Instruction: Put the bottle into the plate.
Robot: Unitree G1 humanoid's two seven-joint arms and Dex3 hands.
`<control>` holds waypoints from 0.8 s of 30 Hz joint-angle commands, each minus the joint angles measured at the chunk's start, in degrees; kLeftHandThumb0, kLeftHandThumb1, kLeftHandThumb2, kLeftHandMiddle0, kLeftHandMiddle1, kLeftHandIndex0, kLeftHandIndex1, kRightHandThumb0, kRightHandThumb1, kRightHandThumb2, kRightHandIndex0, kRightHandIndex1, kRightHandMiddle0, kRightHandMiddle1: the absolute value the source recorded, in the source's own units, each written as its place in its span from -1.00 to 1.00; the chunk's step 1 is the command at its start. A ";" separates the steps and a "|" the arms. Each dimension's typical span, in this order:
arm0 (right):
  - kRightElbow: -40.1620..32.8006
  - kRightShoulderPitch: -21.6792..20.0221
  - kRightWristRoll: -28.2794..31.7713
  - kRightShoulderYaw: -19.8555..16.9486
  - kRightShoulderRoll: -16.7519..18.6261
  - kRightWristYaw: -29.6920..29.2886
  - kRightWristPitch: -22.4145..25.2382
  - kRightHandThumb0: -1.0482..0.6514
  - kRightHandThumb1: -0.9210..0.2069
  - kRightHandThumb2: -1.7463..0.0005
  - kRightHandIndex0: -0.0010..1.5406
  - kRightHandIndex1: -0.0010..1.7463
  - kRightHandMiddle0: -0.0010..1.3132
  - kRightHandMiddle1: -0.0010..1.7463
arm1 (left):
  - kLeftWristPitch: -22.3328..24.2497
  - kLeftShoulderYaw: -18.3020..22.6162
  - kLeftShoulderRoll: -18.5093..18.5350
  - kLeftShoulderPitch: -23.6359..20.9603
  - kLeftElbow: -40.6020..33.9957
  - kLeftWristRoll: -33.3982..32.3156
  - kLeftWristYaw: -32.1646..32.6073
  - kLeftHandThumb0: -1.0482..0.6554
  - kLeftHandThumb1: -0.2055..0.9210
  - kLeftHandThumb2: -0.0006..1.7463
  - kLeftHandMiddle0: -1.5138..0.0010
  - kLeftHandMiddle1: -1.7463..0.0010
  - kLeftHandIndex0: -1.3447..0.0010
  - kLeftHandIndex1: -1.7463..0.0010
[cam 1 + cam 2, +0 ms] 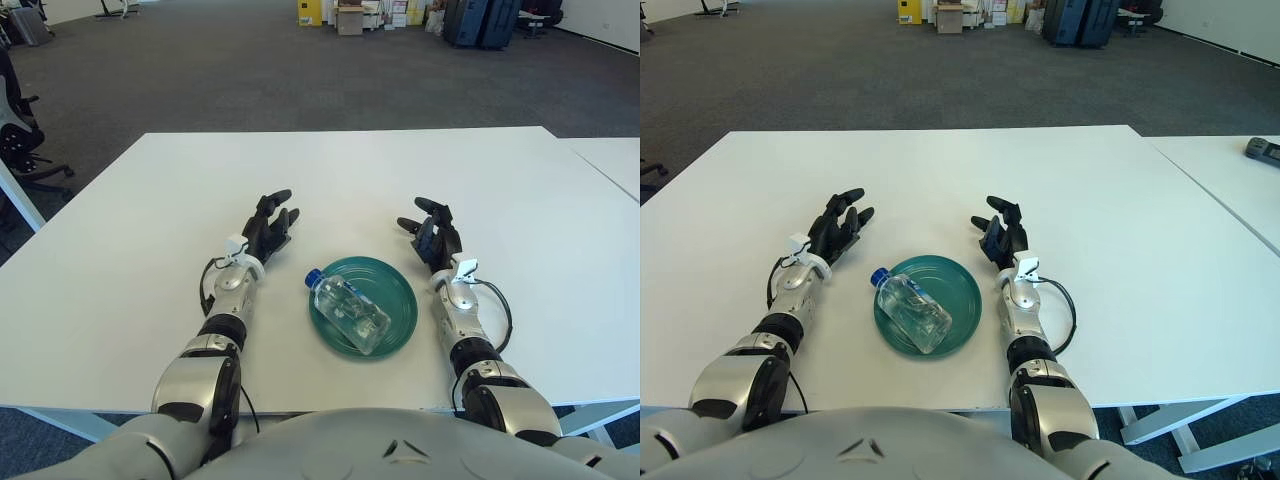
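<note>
Looking through the left eye view, we find the bottle (348, 312) lying on its side in the green plate (395, 285), blue cap (313, 275) poking over the rim. Our left hand (267, 226) shows left of the plate, fingers spread and empty.

In the right eye view, our right hand (1001, 233) shows beside the plate's right edge, fingers loosely apart, holding nothing. We judge the risk small: a hand brushing the rim could roll the bottle out onto the table (1120, 200).

Clear bottle (348, 311) with blue cap lies on its side in the teal plate (398, 290), cap end over the plate's left rim.
</note>
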 commanded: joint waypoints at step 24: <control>2.72 4.36 1.19 -1.82 -0.81 2.50 1.52 -0.70 -1.00 -0.14 -0.45 -0.38 -0.94 0.19 | -3.20 1.91 0.07 1.30 4.18 3.55 6.26 -0.63 1.00 -0.02 0.48 0.91 1.00 0.12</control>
